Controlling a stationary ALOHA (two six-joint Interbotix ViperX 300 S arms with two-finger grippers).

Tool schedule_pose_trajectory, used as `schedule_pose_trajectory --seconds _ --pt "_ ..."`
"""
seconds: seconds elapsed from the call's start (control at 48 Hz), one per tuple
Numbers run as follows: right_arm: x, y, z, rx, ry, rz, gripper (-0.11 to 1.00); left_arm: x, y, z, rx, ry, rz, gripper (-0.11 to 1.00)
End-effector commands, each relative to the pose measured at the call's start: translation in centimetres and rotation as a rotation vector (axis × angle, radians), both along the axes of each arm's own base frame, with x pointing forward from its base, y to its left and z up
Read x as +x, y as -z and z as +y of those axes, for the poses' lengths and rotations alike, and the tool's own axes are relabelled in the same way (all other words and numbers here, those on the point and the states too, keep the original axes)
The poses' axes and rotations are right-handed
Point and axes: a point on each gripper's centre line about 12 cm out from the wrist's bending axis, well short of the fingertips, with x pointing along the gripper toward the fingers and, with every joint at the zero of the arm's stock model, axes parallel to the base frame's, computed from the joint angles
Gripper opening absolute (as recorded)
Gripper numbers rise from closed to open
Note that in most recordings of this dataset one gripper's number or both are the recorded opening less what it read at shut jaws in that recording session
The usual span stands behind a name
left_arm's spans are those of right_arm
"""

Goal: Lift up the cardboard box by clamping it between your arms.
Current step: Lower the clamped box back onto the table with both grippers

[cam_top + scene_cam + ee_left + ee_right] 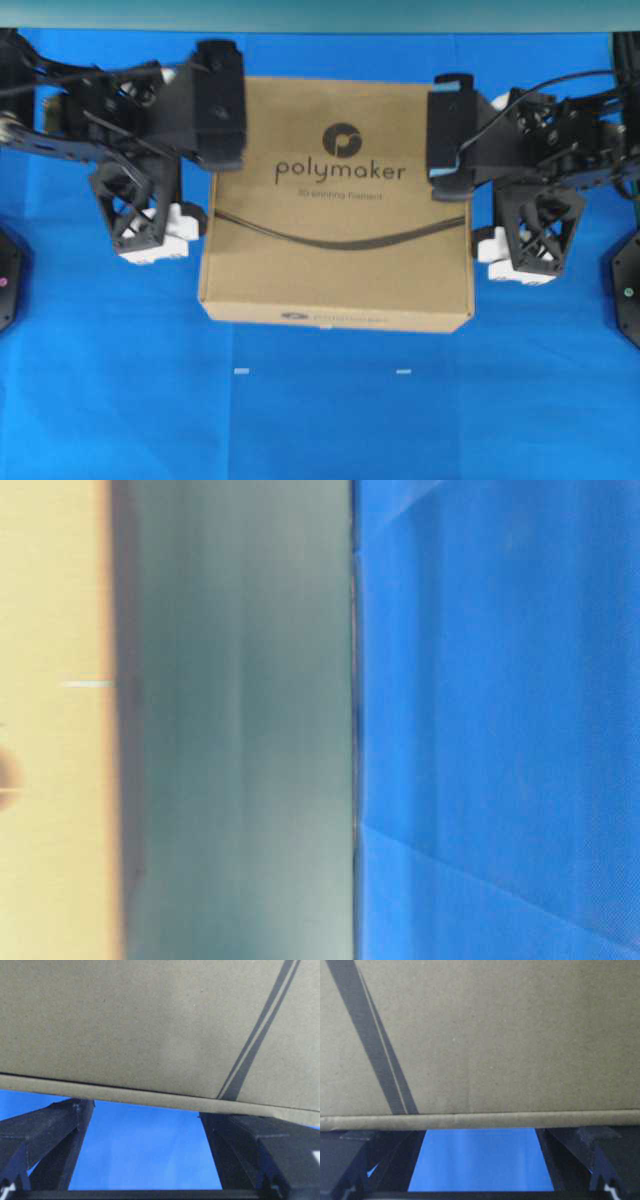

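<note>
- Black lattice fingers of the left gripper point(150, 215) stand wide apart, and in the left wrist view blue cloth shows between them with nothing gripped.
- Its fingers point(47, 1137) reach under the edge of the cardboard box point(338, 205) in that view; whether they touch the cardboard cannot be told.
- The right gripper point(528, 240) is spread just as wide, its fingers point(592, 1160) dark at either side of a bare blue gap below the box's edge.
- From overhead, each gripper sits just beside a side wall of the box, left one at the left wall, right one at the right wall, so the box lies between the two arms.
- The black wrist housings of both arms overlap the box's far corners in the overhead view.
- The box is held up between the arms above the blue tablecloth point(320, 420), nearer the table's far edge than its near edge, about midway between the left and right sides.
- It is close to square, its sides running roughly parallel to the table's edges, the lettering upright as seen from the near edge.
- The top face reads "polymaker" in dark letters under a round logo, with a smaller line beneath that is too blurred to read, and a curved dark line crosses below.
- A small "polymaker" mark also runs along the near side wall.
- The table-level view is blurred, showing only tan, grey-green and blue bands.
</note>
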Motion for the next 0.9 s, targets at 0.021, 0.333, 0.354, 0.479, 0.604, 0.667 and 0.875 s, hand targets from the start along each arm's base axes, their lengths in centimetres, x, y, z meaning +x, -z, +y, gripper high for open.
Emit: schedule_pose_trajectory --seconds 0.021,0.333,0.354,0.479,0.604,0.667,0.875 --pt "1.5 0.5 -0.4 0.008 0.042 -0.115 0.99 2.0 0.3 0.1 -0.010 -0.015 -0.103 0.82" --pt "2.3 5.8 -0.5 -0.003 0.040 -0.148 0.99 3.1 6.5 -0.5 -0.020 0.002 -0.029 0.82" --pt "2.3 6.0 -0.6 -0.004 0.039 -0.150 0.99 3.2 6.9 -0.6 -0.021 0.003 -0.026 0.82" --pt "2.6 8.0 -0.6 -0.003 0.038 -0.118 0.99 3.5 9.4 -0.5 -0.031 -0.008 -0.001 0.82" --pt "2.8 9.9 -0.6 -0.001 0.035 -0.073 0.99 3.7 10.9 -0.5 -0.038 -0.014 0.009 0.82" --pt "2.8 11.1 -0.6 0.000 0.034 -0.049 0.99 3.6 11.7 -0.5 -0.040 -0.017 0.021 0.82" --pt "3.2 14.0 -0.4 -0.002 0.024 -0.026 0.99 3.0 14.0 -0.6 -0.053 -0.033 0.044 0.82"
